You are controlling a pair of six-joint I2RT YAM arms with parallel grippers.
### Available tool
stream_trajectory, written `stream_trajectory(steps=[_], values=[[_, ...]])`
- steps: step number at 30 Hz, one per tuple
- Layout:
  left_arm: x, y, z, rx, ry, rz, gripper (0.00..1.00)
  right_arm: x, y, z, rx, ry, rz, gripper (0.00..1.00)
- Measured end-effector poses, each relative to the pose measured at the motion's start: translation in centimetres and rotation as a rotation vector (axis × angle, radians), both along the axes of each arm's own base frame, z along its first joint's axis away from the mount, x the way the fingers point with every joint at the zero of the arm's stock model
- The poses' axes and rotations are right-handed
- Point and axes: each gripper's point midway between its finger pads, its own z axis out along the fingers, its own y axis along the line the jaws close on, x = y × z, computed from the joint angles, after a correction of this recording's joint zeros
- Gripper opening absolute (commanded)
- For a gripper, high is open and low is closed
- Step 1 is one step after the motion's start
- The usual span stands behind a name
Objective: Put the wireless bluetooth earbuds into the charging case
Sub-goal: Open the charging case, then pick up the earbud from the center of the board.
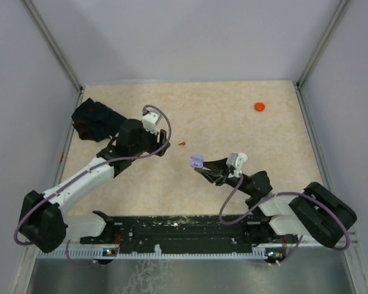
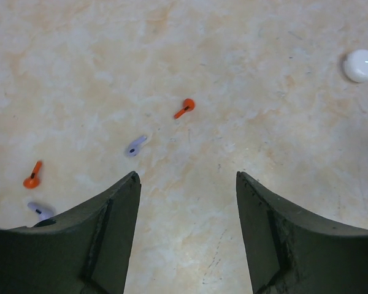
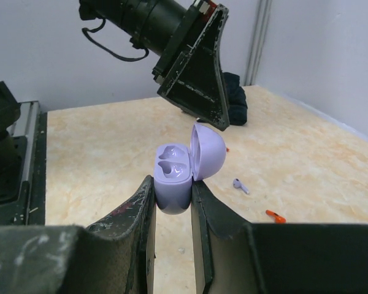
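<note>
My right gripper (image 3: 173, 184) is shut on an open pale purple charging case (image 3: 175, 174) and holds it above the table; both its sockets are empty and the lid stands up on the right. It also shows in the top view (image 1: 197, 162). My left gripper (image 2: 187, 177) is open and empty above the table. Ahead of it lie a red earbud (image 2: 185, 107), a purple earbud (image 2: 135, 145), a second red one (image 2: 32, 176) and a second purple one (image 2: 41, 210). The right wrist view shows a purple earbud (image 3: 240, 185) and a red one (image 3: 274, 215).
A white round disc (image 2: 361, 65) lies to the far right of the left gripper. A red disc (image 1: 259, 106) lies at the back right. A black cloth (image 1: 95, 119) sits at the back left. The left gripper (image 3: 199, 79) hangs just beyond the case.
</note>
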Motion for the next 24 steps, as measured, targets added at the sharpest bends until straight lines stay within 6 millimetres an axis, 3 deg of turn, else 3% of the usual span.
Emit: stream_trajectory(steps=[5,9,16,24], values=[[1.1,2.3,-2.2,0.051,0.065,0.163,0.66,0.9,-0.5,-1.1,0.002,0.028,-0.057,0.0],[1.6,3.0,-3.8,0.057,0.113,0.247,0.64,1.4,-0.6,-2.3,-0.015,0.061,-0.082,0.0],[3.4,2.7,-8.3,0.094,0.231,0.34,0.46,1.7,-1.0,-1.9,0.001,0.056,-0.111,0.0],[7.4,2.2,-11.2,0.132,0.287,0.427,0.42,1.7,-1.1,-1.6,0.005,0.042,-0.116,0.0]])
